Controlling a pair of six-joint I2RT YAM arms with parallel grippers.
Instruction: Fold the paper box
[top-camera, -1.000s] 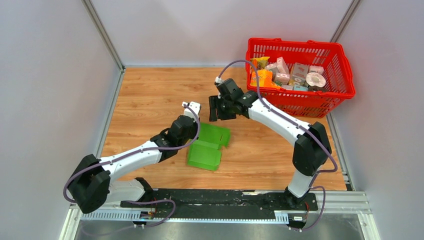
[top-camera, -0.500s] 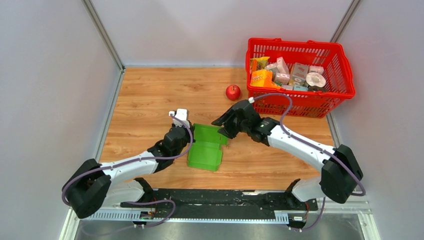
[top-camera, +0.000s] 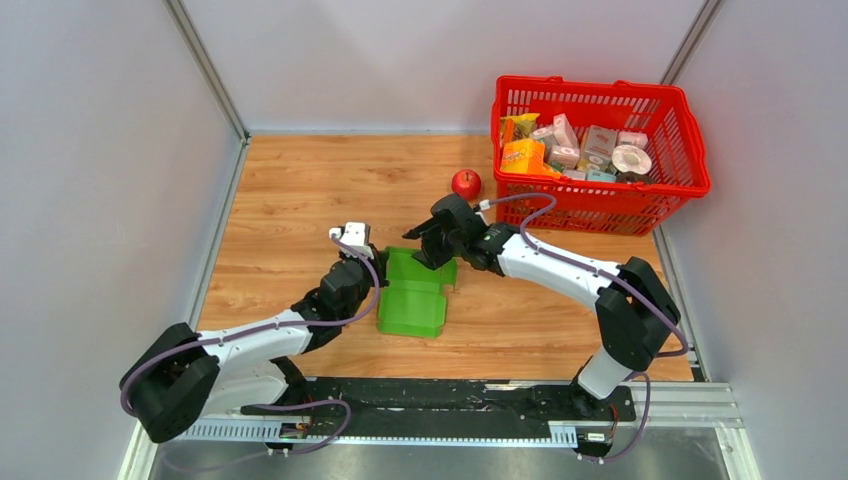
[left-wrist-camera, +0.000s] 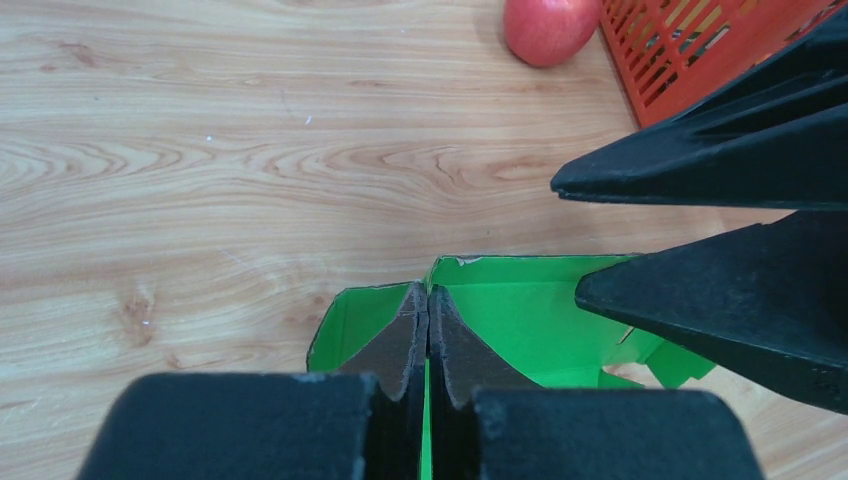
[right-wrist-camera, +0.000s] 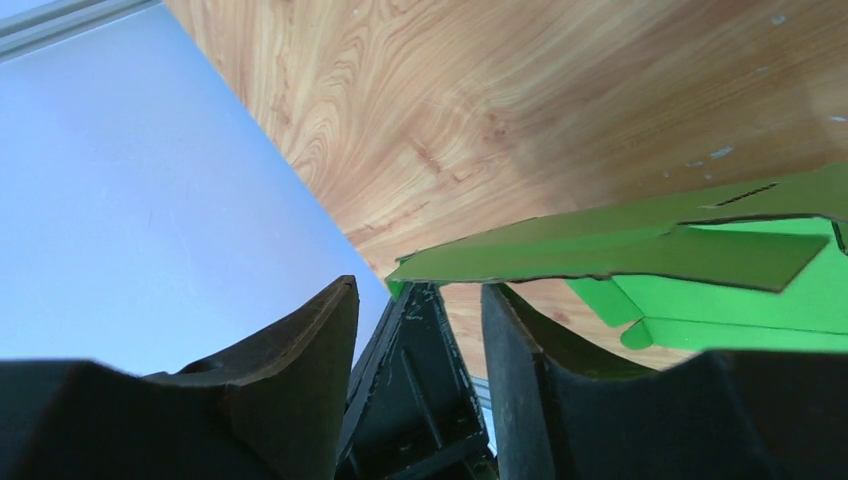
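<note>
Firstly, the wooden bench (top-camera: 300, 200) carries everything, and the red basket (top-camera: 700, 170) stands at its far right corner with small packages (top-camera: 580, 145) inside. The paper box (top-camera: 412, 305), bright green and not folded shut, lies near the middle of the bench, a little toward the near edge, between the two claws. One of its flaps is raised on the far side. The left claw (left-wrist-camera: 428, 300) is at the left edge of the box; its fingers are pressed fully together, with a thin line of green card between them, so it pinches the box there. The right claw (right-wrist-camera: 418, 295) is over the far side of the box, its fingers clearly apart, and the edge of the raised flap is in the gap between them. The apple (top-camera: 465, 184) lies just beside the near left corner of the basket, apart from the box.
</note>
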